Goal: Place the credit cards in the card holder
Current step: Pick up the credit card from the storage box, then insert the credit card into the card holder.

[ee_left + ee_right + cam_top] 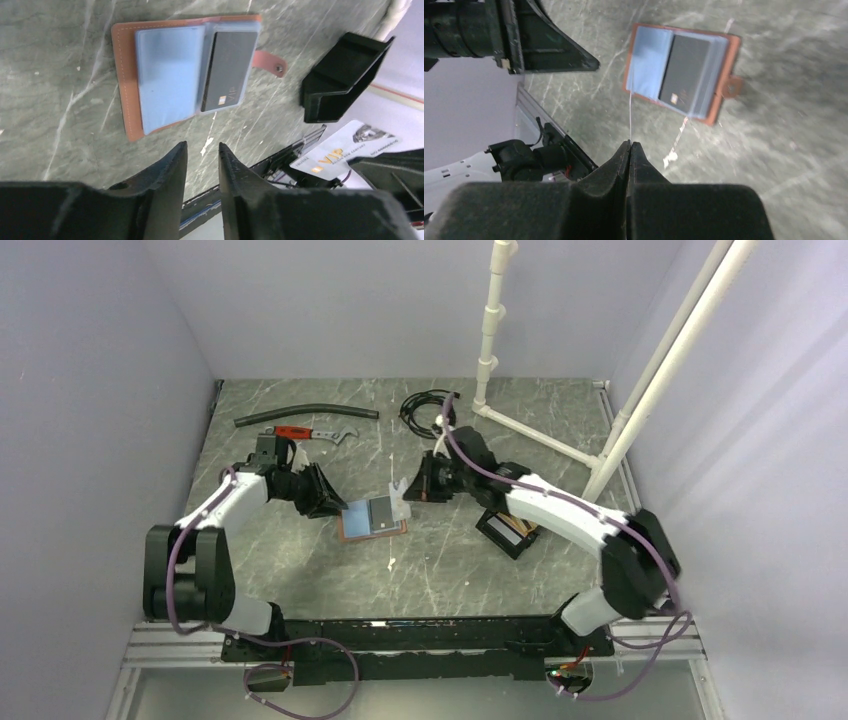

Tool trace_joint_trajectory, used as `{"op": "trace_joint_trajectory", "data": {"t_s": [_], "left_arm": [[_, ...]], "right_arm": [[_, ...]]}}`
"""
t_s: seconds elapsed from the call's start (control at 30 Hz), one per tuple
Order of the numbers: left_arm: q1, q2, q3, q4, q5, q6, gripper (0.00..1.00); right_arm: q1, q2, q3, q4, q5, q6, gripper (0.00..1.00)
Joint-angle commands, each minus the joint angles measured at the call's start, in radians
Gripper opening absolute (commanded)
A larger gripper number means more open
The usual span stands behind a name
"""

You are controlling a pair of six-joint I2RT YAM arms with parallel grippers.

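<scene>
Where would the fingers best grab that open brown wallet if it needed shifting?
Probably the small snap tab sticking out past the brown wallet's edge, approached from that side, low over the table. The wallet lies flat and open, so its other edges leave little to pinch.

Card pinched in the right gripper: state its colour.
White with gold VIP lettering. The card shows best in the left wrist view, pinched by the right gripper.

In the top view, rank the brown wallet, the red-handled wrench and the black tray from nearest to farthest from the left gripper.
1. The brown wallet, just right of the left gripper.
2. The red-handled wrench, behind it, toward the back wall.
3. The black tray, across the table on the right.
</scene>
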Motion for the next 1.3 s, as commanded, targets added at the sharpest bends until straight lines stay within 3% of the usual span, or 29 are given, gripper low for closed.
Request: {"op": "trace_joint_trajectory", "data": {"t_s": [0.0, 0.33, 0.77, 1.27], "left_arm": [[-0.001, 0.091, 0.051, 0.013, 0.094, 0.101, 0.32], [-0.027, 0.217, 0.066, 0.081, 0.117, 0.141, 0.27], [-0.027, 0.322, 0.052, 0.031, -0.022, 0.174, 0.16], [-0.027, 0.332, 0.055, -0.003, -0.071, 0.183, 0.15]], "right_arm": [[-0.008, 0.164, 0.073, 0.255, -0.187, 0.063, 0.0], [-0.011, 0.43, 0.129, 0.41, -0.21, 0.077, 0.0], [-0.008, 0.505, 0.109, 0.485, -0.167, 0.084, 0.0], [0.016, 0.549, 0.086, 0.475, -0.111, 0.13, 0.0]]}}
